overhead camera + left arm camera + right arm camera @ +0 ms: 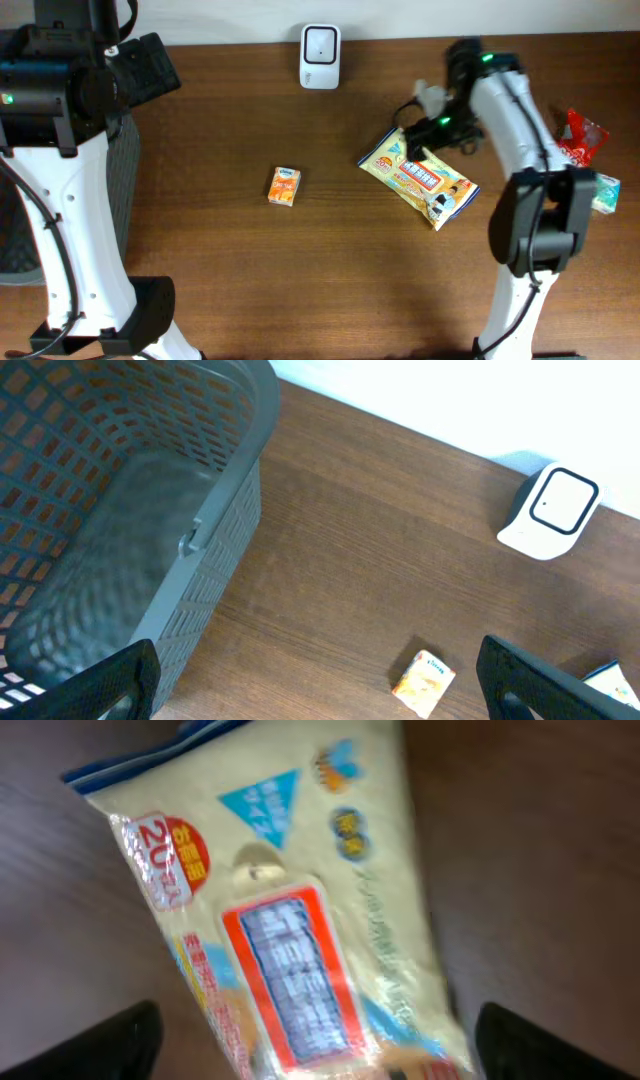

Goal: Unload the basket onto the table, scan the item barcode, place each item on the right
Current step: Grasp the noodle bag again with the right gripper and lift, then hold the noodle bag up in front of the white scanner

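Observation:
A yellow snack bag (420, 178) with a red-framed label lies flat on the table, right of centre. My right gripper (428, 140) hovers over its upper end. In the right wrist view the bag (290, 920) fills the frame, blurred, and both black fingertips (110, 1045) stand wide apart on either side of it, open. A white scanner (320, 57) stands at the back centre. My left gripper (320, 695) is open high at the back left, holding nothing, with the scanner (553, 510) in its view.
A small orange box (284, 186) lies mid-table, also visible as the box (423, 682) between the left fingers' view. A grey mesh basket (120, 510) sits at the left edge. A red packet (580, 135) and a green-white pack (605, 192) lie far right.

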`<state>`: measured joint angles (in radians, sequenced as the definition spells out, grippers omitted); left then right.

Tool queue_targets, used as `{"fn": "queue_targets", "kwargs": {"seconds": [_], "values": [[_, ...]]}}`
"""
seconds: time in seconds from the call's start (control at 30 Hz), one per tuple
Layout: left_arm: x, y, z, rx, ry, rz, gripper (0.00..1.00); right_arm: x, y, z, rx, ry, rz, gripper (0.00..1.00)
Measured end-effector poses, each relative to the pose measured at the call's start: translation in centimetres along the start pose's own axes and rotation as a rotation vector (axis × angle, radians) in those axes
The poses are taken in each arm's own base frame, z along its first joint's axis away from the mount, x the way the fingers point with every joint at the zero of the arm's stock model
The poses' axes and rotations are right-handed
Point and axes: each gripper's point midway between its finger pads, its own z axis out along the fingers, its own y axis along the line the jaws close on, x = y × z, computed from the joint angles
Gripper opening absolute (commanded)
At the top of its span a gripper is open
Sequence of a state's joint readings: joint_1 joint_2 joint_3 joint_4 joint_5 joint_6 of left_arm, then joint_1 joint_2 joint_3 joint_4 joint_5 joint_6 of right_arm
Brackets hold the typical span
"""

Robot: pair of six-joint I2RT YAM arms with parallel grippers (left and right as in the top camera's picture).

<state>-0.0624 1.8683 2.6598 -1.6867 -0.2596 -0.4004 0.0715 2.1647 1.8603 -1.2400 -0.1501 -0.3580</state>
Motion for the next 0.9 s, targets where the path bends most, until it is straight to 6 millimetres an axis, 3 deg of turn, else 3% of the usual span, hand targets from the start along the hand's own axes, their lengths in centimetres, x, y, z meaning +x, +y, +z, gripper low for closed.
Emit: {"fn": "queue_targets", "kwargs": {"seconds": [0.17,0.2,0.3,0.37,0.53,0.6,0.67,0.73,0.8,0.83,0.9], "values": [[0.0,0.0,0.0,0.0,0.001,0.0,0.99,1.3,-0.5,4.7,0.076,0.043,-0.054,1.0],[0.0,0.0,0.0,0.0,0.0,0.0,0.99,1.9,-0.5,5.5,0.076,0.053,-0.054,0.95],[0.0,0.0,0.0,0.0,0.001,0.0,0.99,2.2,-0.2,6.4,0.061,0.029,-0.058,0.5],[0.0,0.0,0.0,0.0,0.0,0.0,0.99,2.5,0.5,6.5,0.041,0.02,-0.052,0.25],[0.0,0.0,0.0,0.0,0.0,0.0,0.99,2.2,1.6,6.1,-0.026,-0.008,0.082,0.17],[0.0,0.0,0.0,0.0,0.0,0.0,0.99,1.7,2.1,5.9,-0.074,-0.028,0.132,0.09],[0.0,0.0,0.0,0.0,0.0,0.0,0.99,0.0,3.2,5.6,-0.161,-0.076,0.182,0.06],[0.0,0.0,0.0,0.0,0.0,0.0,0.99,-3.7,4.9,4.4,-0.304,-0.191,0.226,0.04],[0.0,0.0,0.0,0.0,0.001,0.0,0.99,-7.1,5.8,2.6,-0.403,-0.311,0.248,0.05],[0.0,0.0,0.0,0.0,0.0,0.0,0.99,-9.7,6.1,1.0,-0.457,-0.417,0.251,0.04],[0.0,0.0,0.0,0.0,0.0,0.0,0.99,-13.0,6.5,-1.8,-0.54,-0.546,0.271,0.04]]}}
